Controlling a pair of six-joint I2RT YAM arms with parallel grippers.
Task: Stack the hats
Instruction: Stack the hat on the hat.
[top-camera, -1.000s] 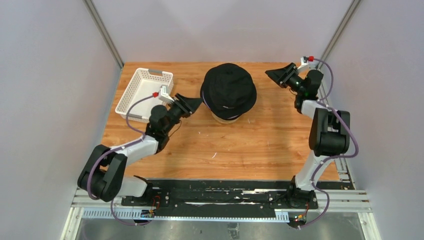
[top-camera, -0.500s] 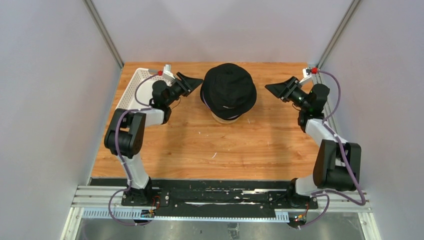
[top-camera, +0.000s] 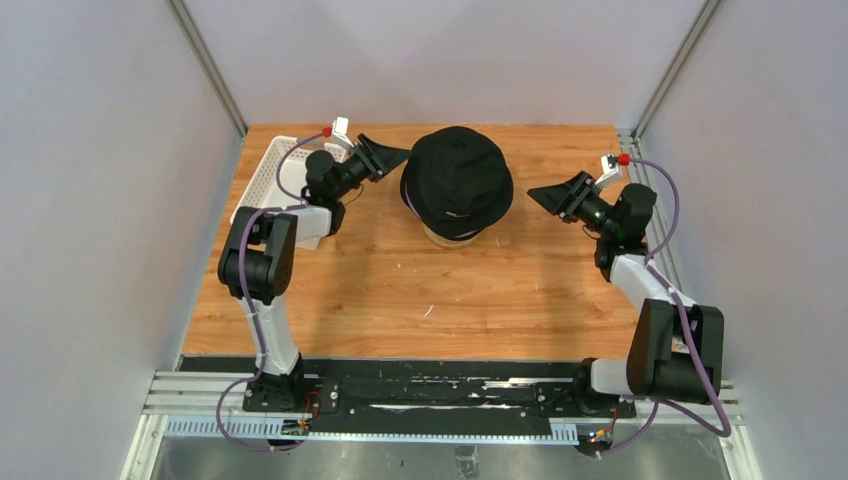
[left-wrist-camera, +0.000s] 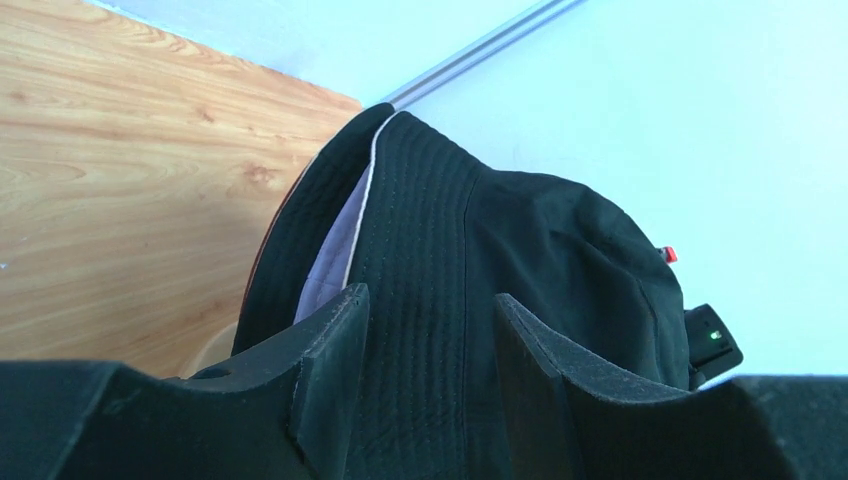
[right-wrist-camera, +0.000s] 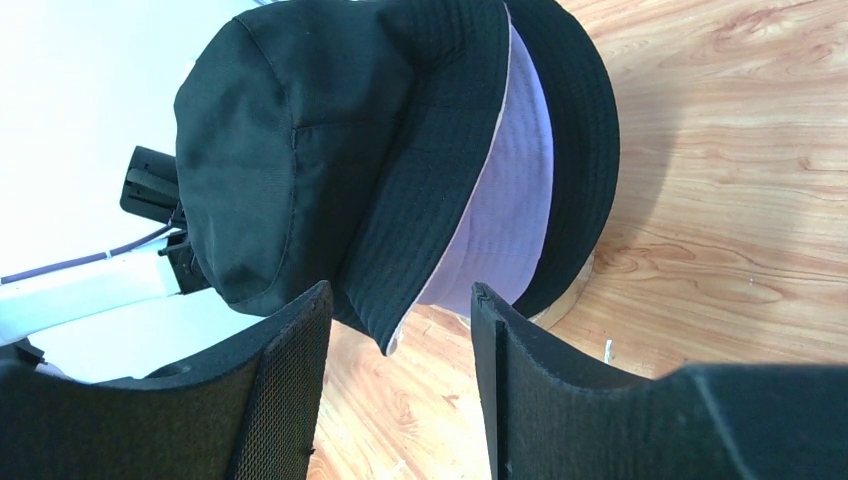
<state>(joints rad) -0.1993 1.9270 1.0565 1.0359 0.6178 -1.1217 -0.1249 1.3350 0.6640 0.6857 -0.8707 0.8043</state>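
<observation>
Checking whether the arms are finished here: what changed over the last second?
The left gripper moved from the near-left of the black fabric bucket hat topping the stack toward the wooden table's far edge; the right gripper drew back toward the near side. Both are open and empty; nothing was grasped or released. That hat and the white plastic lattice basket stayed put.

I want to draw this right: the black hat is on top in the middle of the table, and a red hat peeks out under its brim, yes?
Not red: the right wrist view shows a lavender hat peeking out under the brim of the black hat. The black hat is on top, in the middle of the table.
</observation>
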